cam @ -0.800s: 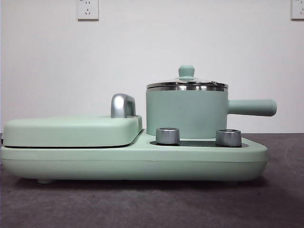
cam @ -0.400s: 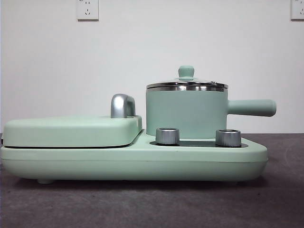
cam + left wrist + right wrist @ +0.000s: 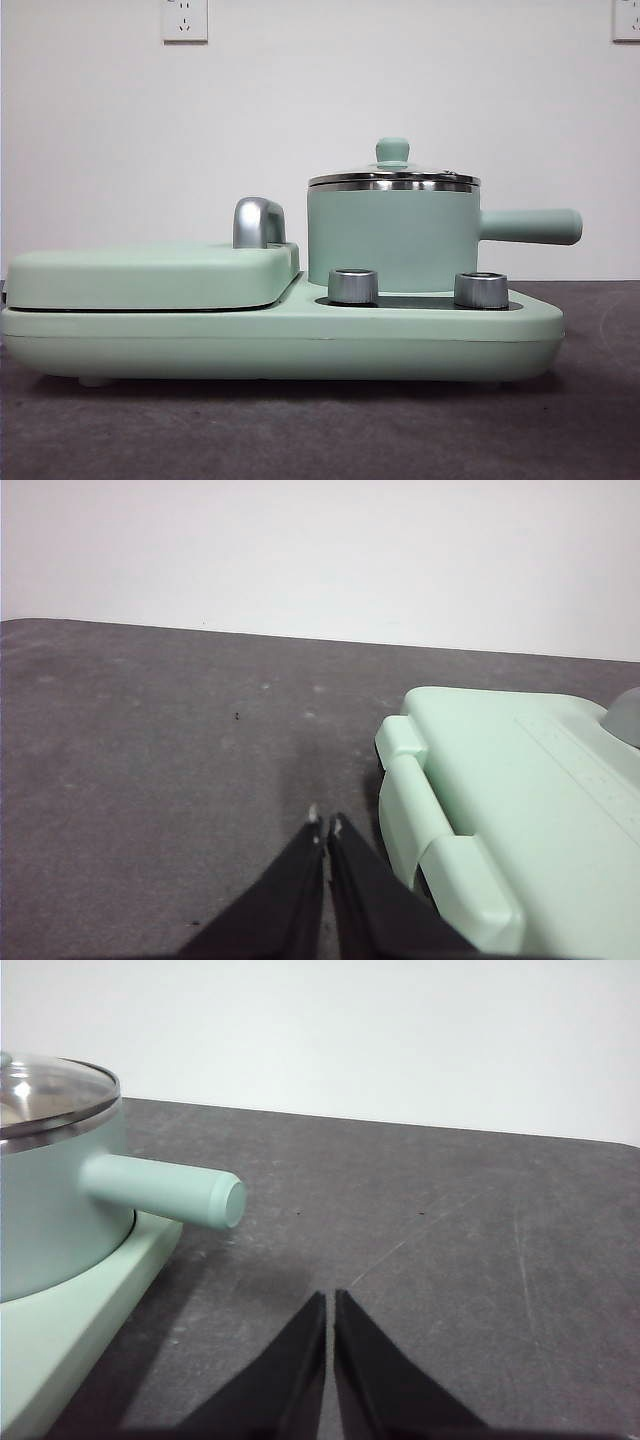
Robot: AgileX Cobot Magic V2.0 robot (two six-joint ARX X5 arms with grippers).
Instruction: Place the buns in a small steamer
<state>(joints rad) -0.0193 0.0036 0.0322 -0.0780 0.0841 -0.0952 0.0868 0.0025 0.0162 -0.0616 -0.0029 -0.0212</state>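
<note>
Front view: unmarked lidded small steamer [image 3: 392,235]

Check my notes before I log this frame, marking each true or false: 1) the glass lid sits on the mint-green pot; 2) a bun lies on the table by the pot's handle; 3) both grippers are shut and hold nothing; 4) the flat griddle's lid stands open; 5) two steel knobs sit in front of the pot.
1) True: the green-knobbed glass lid rests on the mint-green cylindrical pot.
2) False: no bun shows in any view; the dark table by the long green handle is bare.
3) True: left gripper and right gripper have jaws together, holding nothing.
4) False: the flat green griddle is closed.
5) True: two steel knobs stand there.
</note>
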